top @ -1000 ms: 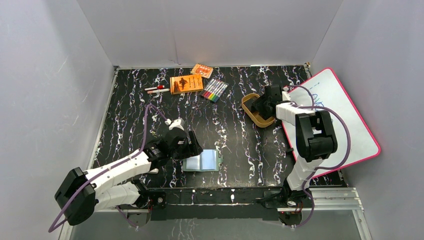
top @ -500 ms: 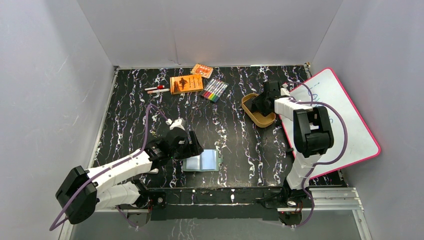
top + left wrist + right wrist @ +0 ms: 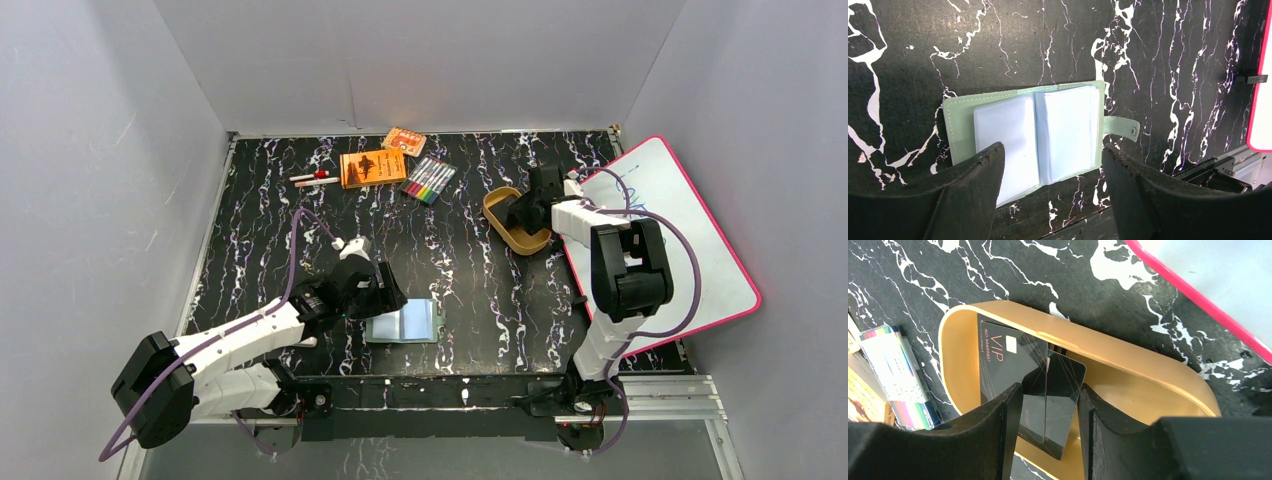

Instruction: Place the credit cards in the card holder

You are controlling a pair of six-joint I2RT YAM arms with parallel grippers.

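Observation:
The card holder [image 3: 402, 322] lies open on the black marbled table, sage green with pale blue sleeves and its snap tab to the right. In the left wrist view the card holder [image 3: 1035, 132] lies flat and holds no cards. My left gripper [image 3: 1050, 155] is open above the card holder's back edge. The dark credit cards [image 3: 1053, 400] lie in the tan oval tray [image 3: 1143, 377]; one reads "VIP" [image 3: 1003, 352]. My right gripper [image 3: 1048, 405] reaches into the tray, jaws part-way apart on either side of a tilted card. Nothing is lifted.
Two orange boxes [image 3: 373, 167], a marker pack [image 3: 429, 179] and loose pens [image 3: 313, 179] lie at the back. A pink-framed whiteboard [image 3: 680, 240] lies right of the tray [image 3: 505, 228]. Grey walls close in three sides.
The right gripper shifted slightly toward the back over the tray, then came back down into it. The left arm and card holder have not moved.

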